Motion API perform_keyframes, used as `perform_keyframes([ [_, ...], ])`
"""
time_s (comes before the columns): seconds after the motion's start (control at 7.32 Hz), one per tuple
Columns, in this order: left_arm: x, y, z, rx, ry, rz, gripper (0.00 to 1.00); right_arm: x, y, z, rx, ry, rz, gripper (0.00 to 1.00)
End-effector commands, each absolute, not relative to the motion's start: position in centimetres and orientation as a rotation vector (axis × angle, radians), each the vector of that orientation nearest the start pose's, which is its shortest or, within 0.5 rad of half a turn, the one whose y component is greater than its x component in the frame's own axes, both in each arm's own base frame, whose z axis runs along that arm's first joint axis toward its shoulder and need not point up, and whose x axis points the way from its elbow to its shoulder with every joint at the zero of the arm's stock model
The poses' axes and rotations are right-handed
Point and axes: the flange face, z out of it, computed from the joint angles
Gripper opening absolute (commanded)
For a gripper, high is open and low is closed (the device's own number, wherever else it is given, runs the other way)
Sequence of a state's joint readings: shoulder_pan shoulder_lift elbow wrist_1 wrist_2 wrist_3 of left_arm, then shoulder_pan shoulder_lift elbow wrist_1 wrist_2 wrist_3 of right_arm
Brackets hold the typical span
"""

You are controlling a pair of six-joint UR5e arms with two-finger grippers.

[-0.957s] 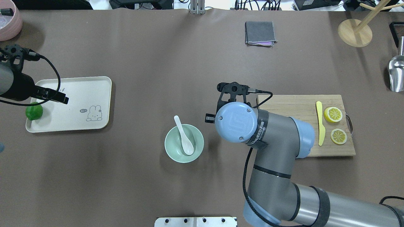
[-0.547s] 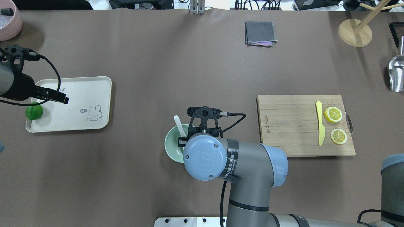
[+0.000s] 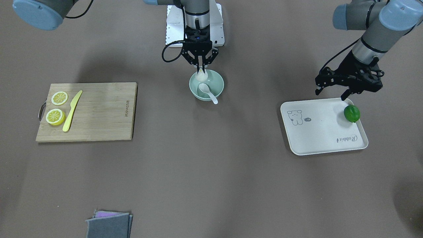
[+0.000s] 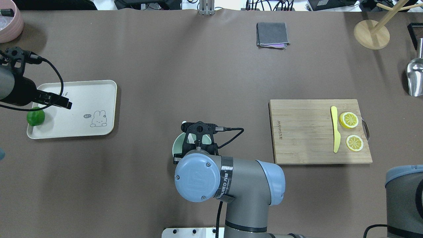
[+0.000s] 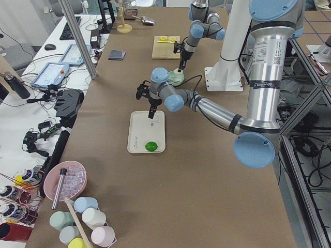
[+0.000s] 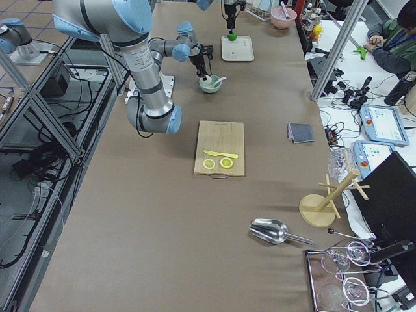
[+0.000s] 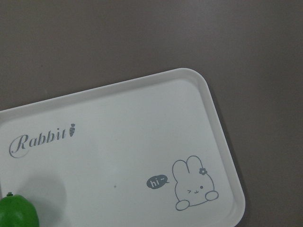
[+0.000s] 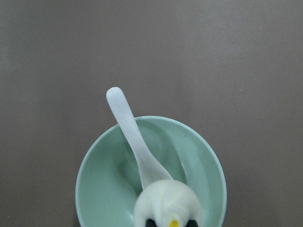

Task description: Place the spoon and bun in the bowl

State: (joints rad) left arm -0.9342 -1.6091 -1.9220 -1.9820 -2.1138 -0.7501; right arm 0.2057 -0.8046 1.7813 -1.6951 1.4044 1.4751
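Observation:
The mint-green bowl (image 3: 216, 88) stands mid-table. The white spoon (image 3: 207, 92) lies in it, scoop inside and handle over the rim; it also shows in the right wrist view (image 8: 135, 142). My right gripper (image 3: 200, 70) points straight down over the bowl's robot-side edge and is shut on the white bun (image 3: 202, 76), which hangs above the bowl, not yet down in it. The bun's (image 8: 168, 203) yellow dot shows. In the overhead view my right wrist hides most of the bowl (image 4: 176, 143). My left gripper (image 3: 331, 94) is open and empty above the tray's edge.
A white rabbit tray (image 3: 322, 138) with a green lime (image 3: 351, 113) sits on my left. A wooden cutting board (image 3: 99, 112) with a yellow knife (image 3: 72, 110) and two lemon slices (image 3: 59, 98) is on my right. A folded grey cloth (image 4: 272, 34) lies far across the table.
My right arm has swung from beside the cutting board to the left and back toward the robot, bringing the gripper over the bowl. The spoon, bowl and left arm have not moved.

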Motion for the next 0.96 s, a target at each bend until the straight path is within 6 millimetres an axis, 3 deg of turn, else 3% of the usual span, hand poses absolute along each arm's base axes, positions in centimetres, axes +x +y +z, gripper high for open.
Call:
perform_keyframes([
  [0.0,23.8,-45.9,42.7,0.273,0.894,0.112,0.98,-60.9,-27.9,12.3,0.277,-0.838,0.188,0.99],
  [0.27,23.7,-45.9,42.9,0.275,0.895,0.113,0.98,-60.1,-28.6,11.3,0.276,-0.88,0.19,1.0],
  [0.41,23.5,-45.7,43.2,0.269,0.889,0.114,0.99,-58.8,-30.7,11.3,0.21,-0.892,0.184,1.0],
  [0.55,23.1,-45.5,43.3,0.264,0.892,0.125,0.99,-56.4,-34.3,11.7,0.104,-0.907,0.163,1.0],
  [0.68,22.6,-45.6,43.0,0.248,0.916,0.127,1.0,-54.0,-37.7,13.7,0.077,-0.891,0.123,1.0],
  [0.82,18.6,-46.6,44.4,0.272,0.887,0.083,1.0,-51.6,-40.4,16.8,0.116,-0.847,0.086,1.0],
])
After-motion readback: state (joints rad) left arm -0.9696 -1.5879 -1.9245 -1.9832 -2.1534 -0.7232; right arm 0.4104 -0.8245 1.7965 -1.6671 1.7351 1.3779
